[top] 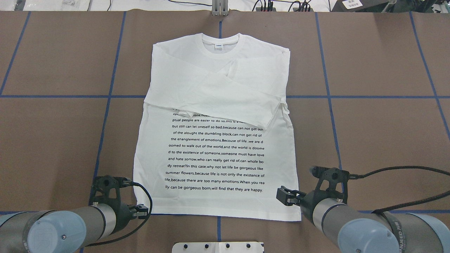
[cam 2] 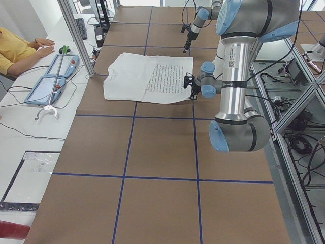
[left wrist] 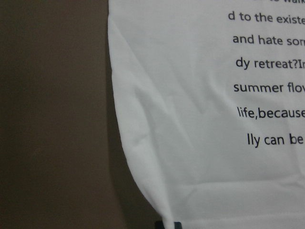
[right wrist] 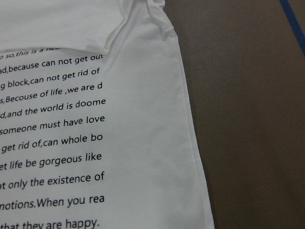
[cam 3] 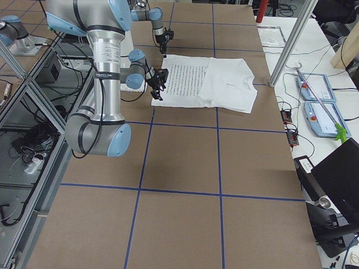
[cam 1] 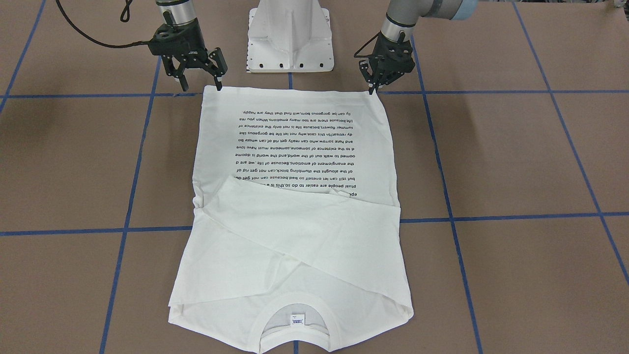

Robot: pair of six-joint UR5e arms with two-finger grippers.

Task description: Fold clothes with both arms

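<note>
Two arms hang over the near hem of the white shirt (top: 214, 200), one at each corner. The shirt lies flat in the middle of the brown desk (top: 369, 133), collar (cam 1: 295, 299) on the side away from the robot. Its block of black text (top: 216, 154) faces up, and a sleeve (top: 211, 95) is folded slantwise across the chest, covering the top lines of print. The right gripper (cam 1: 202, 87) has its fingers spread wide apart and holds nothing; one fingertip is just at the hem corner, the other over bare desk. The left gripper (cam 1: 372, 88) points down at the opposite hem corner. Its fingers look close together from across the desk, and they pinch the cloth. A small neck label (top: 218, 45) sits inside the collar. Blue tape lines (top: 105, 105) cross the desk in a grid, and the white pedestal base (cam 1: 290, 39) stands between the arms
</note>
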